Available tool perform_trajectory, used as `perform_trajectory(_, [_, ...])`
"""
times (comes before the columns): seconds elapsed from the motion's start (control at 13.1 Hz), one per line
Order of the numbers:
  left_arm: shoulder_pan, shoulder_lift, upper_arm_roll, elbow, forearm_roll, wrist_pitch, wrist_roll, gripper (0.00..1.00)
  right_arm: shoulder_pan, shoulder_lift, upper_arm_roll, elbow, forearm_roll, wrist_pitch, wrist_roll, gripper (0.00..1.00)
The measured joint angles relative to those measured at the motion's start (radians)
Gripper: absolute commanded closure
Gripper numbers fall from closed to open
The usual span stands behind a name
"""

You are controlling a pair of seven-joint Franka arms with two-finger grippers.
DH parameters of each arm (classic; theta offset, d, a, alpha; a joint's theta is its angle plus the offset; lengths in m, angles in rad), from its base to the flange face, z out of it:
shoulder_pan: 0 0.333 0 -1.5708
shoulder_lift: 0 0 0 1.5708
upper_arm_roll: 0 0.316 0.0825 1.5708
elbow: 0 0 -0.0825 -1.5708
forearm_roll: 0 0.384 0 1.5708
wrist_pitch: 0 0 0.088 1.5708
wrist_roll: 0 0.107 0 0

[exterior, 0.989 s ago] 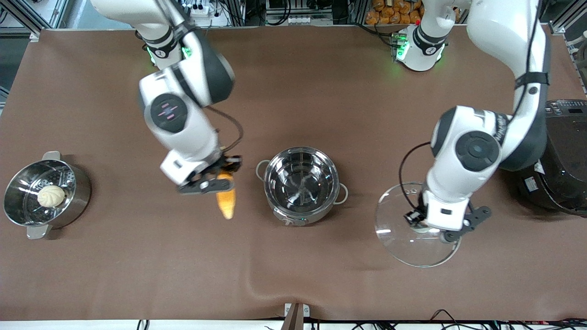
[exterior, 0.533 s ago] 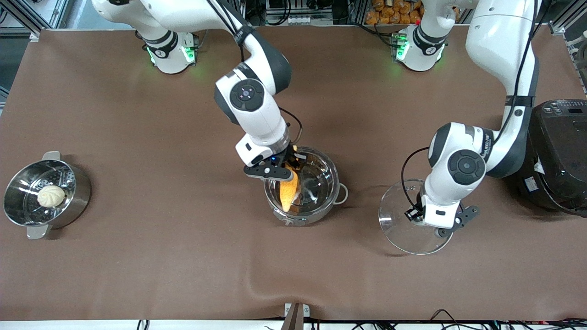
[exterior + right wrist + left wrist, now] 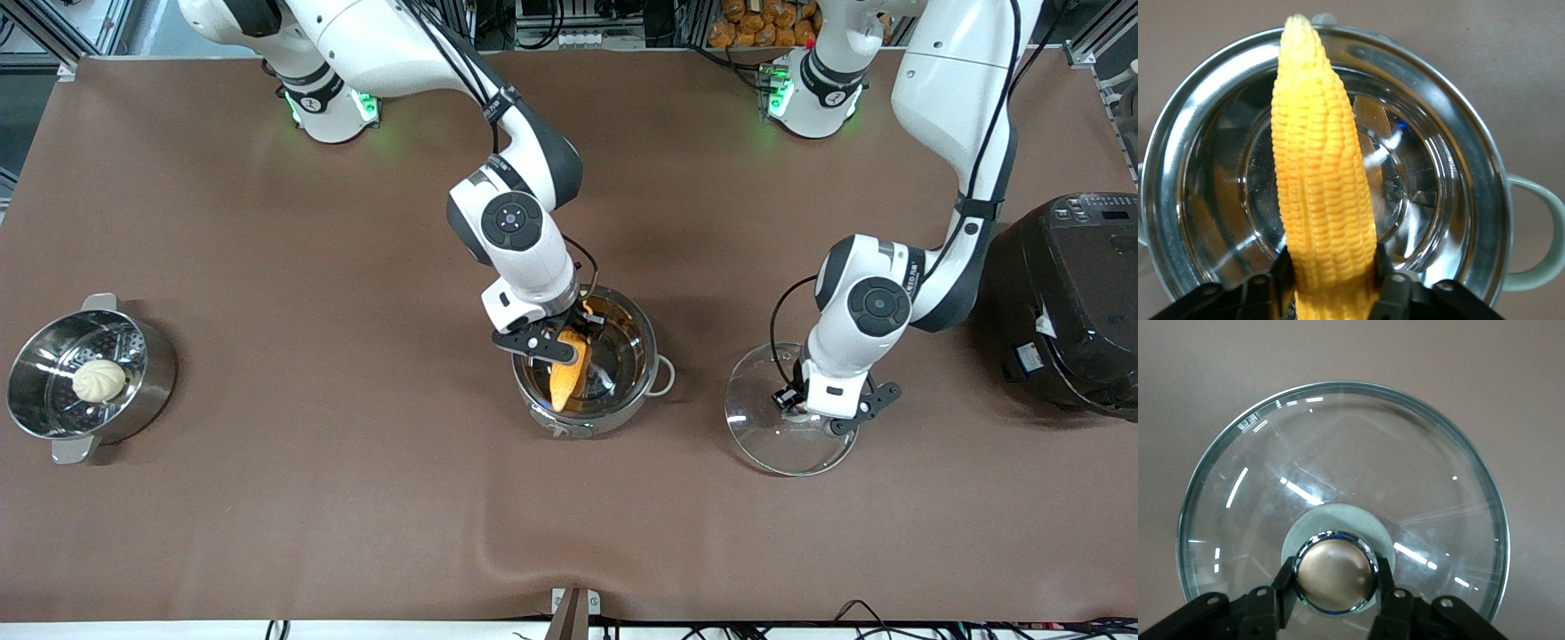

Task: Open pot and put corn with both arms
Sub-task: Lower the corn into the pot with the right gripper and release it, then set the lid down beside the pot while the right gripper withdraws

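The pot (image 3: 584, 360) is already open: the left claw (image 3: 813, 413) grips the knob of the glass lid (image 3: 782, 436) beside it on the tabletop (image 3: 267, 498). The right claw (image 3: 560, 342), opening on the corn (image 3: 567, 373), is letting it go into the pot.

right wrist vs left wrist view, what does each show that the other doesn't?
Only the right wrist view: the right hand opening on the corn, over the open pot, whose smooth steel inside is bare; one loop handle shows.

Only the left wrist view: the left hand shut on the copper-coloured knob of the glass lid, with brown cloth showing through the glass.

Both: black fingers on two sides, and the brown table cover as background.
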Motion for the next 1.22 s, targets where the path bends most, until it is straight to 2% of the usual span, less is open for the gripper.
perform_trajectory(0.15, [0.000, 0.001, 0.000, -0.001, 0.000, 0.006, 0.000, 0.00, -0.002, -0.001, -0.010, 0.015, 0.000, -0.042, 0.000, 0.00])
perform_trajectory(0.3, [-0.001, -0.012, -0.003, 0.008, 0.000, 0.010, 0.000, 0.00, -0.018, -0.018, -0.044, 0.033, -0.001, -0.154, -0.012, 0.00])
perform_trajectory(0.61, [0.003, -0.132, 0.001, 0.045, 0.000, -0.034, 0.026, 0.00, -0.233, -0.134, -0.070, 0.044, -0.001, -0.338, -0.246, 0.00])
perform_trajectory(0.76, [0.014, -0.226, 0.001, 0.116, 0.000, -0.238, 0.124, 0.00, -0.382, -0.185, -0.073, 0.044, -0.002, -0.416, -0.453, 0.00])
perform_trajectory(0.91, [0.027, -0.299, 0.002, 0.194, 0.000, -0.453, 0.244, 0.00, -0.485, -0.212, -0.087, 0.041, -0.014, -0.482, -0.615, 0.00])
perform_trajectory(1.07, [0.042, -0.359, 0.002, 0.227, -0.021, -0.590, 0.369, 0.00, -0.548, -0.249, -0.097, 0.031, -0.103, -0.519, -0.710, 0.00])
perform_trajectory(1.14, [0.051, -0.388, 0.002, 0.230, -0.030, -0.635, 0.437, 0.00, -0.560, -0.282, -0.098, 0.015, -0.167, -0.531, -0.740, 0.00])
perform_trajectory(1.22, [0.063, -0.416, 0.001, 0.231, -0.042, -0.666, 0.509, 0.00, -0.570, -0.323, -0.099, -0.013, -0.194, -0.535, -0.787, 0.00])
